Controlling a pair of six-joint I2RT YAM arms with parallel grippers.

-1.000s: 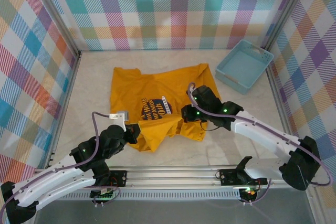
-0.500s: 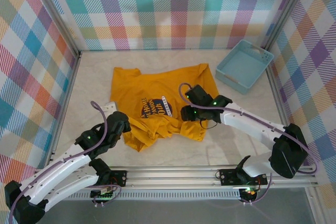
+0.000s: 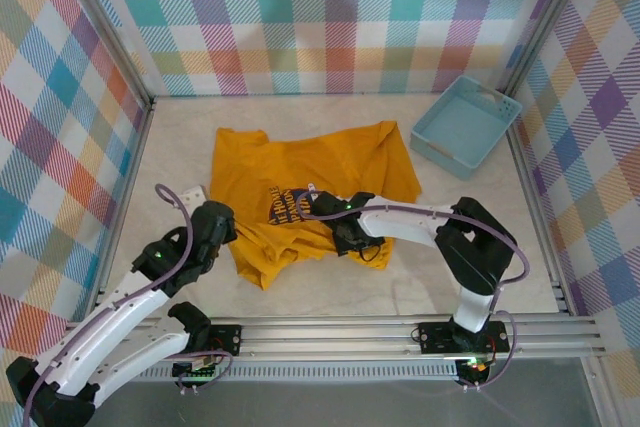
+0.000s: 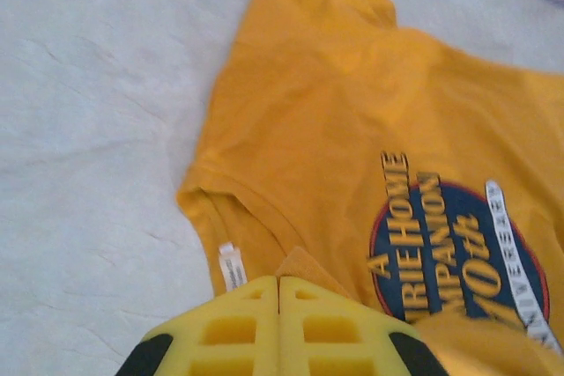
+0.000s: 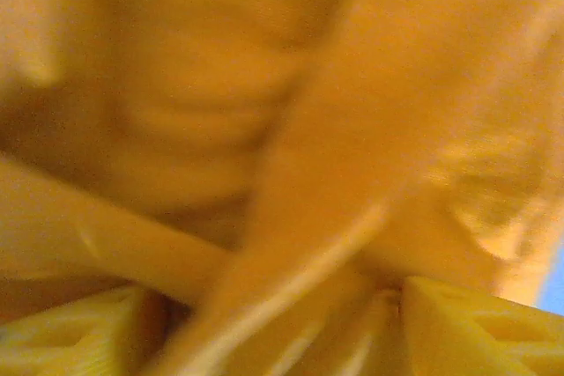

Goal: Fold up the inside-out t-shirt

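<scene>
Compared with a second ago, the right arm is seen folded sharply at its elbow and its wrist carried leftward. The right gripper is now placed over the near middle of the inside-out t-shirt, just beside the dark print. Less of that print is shown than before, a fold having been drawn across its near part. The left gripper has been shifted left and a little farther from the bases, to the garment's near left edge.

The t-shirt is spread on the table, close beside the light blue basket in the far right corner.

In the left wrist view the left gripper is seen pressed together, a small fold of the t-shirt pinched at its tips and a white label lying just beside them.

In the blurred right wrist view the right gripper is seen with its fingers set wide apart, a ridge of the t-shirt running between them.
</scene>
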